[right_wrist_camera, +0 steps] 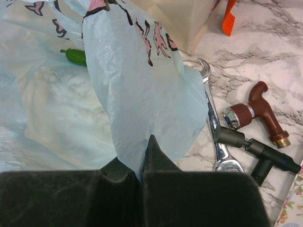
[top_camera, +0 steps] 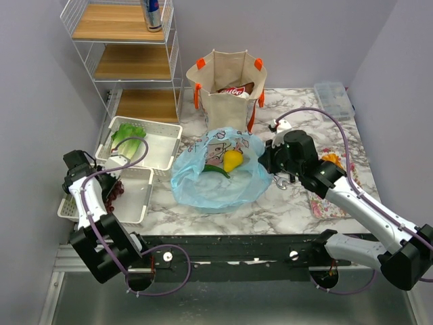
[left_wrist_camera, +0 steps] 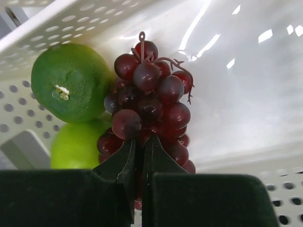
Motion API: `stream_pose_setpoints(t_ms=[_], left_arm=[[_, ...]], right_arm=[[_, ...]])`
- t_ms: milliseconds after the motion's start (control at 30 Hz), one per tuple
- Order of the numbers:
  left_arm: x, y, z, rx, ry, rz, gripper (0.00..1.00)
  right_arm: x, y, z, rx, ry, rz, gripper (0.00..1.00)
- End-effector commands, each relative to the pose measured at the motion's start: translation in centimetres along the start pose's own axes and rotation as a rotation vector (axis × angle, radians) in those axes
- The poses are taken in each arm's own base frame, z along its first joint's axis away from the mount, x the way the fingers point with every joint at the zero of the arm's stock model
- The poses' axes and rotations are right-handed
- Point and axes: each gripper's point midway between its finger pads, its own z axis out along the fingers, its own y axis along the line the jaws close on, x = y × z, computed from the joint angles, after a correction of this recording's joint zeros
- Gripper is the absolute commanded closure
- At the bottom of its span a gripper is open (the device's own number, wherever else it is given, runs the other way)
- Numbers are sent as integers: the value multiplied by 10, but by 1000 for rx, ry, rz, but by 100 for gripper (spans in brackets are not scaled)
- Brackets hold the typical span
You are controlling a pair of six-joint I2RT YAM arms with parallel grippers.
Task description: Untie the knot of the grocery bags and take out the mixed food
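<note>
The light-blue plastic bag [top_camera: 203,186] lies open mid-table with a yellow fruit [top_camera: 233,160] and a green chili pepper [top_camera: 216,170] inside. My right gripper [top_camera: 267,159] is shut on the bag's right edge [right_wrist_camera: 142,94], the film pinched between its fingers; the gripper shows in its wrist view [right_wrist_camera: 144,151]. The beige tote [top_camera: 226,91] stands behind with a snack packet [top_camera: 233,90] in it. My left gripper [left_wrist_camera: 139,149] is shut on the dark grapes [left_wrist_camera: 149,101], low inside a white basket [left_wrist_camera: 236,94] beside a lime [left_wrist_camera: 68,80] and a green apple [left_wrist_camera: 75,144].
Lettuce [top_camera: 126,137] lies in a second white basket [top_camera: 162,152]. A drink can [top_camera: 153,13] stands on the wire shelf [top_camera: 101,64] at the back left. A wrench [right_wrist_camera: 215,137], a brown tap and a black pipe-like tool [right_wrist_camera: 258,106] lie right of the bag. A clear box [top_camera: 333,98] sits far right.
</note>
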Motion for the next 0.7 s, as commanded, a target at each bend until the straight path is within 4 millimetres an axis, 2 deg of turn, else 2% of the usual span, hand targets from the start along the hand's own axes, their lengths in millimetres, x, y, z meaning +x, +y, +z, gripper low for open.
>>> stream_pose_setpoints(t_ms=[0, 167, 233, 333, 367, 500, 600, 667], left_arm=[[0, 37, -2, -94, 39, 302, 100], [14, 27, 2, -21, 100, 394, 84], [20, 24, 5, 4, 119, 394, 73], [24, 20, 5, 24, 136, 388, 48], [22, 19, 4, 25, 130, 386, 43], [6, 14, -13, 45, 71, 364, 29], [-24, 8, -38, 65, -31, 312, 20], [-51, 2, -62, 76, -120, 291, 17]], right_arm=[[-13, 3, 0, -2, -17, -18, 99], [-15, 4, 3, -5, -17, -22, 99], [-15, 3, 3, -3, -17, -22, 99], [-15, 2, 3, 1, -17, -22, 99], [-14, 3, 3, -1, -17, -24, 99], [-16, 3, 3, -3, -19, -22, 99], [-18, 4, 3, -9, -20, -21, 99], [-18, 7, 3, -21, -18, -21, 99]])
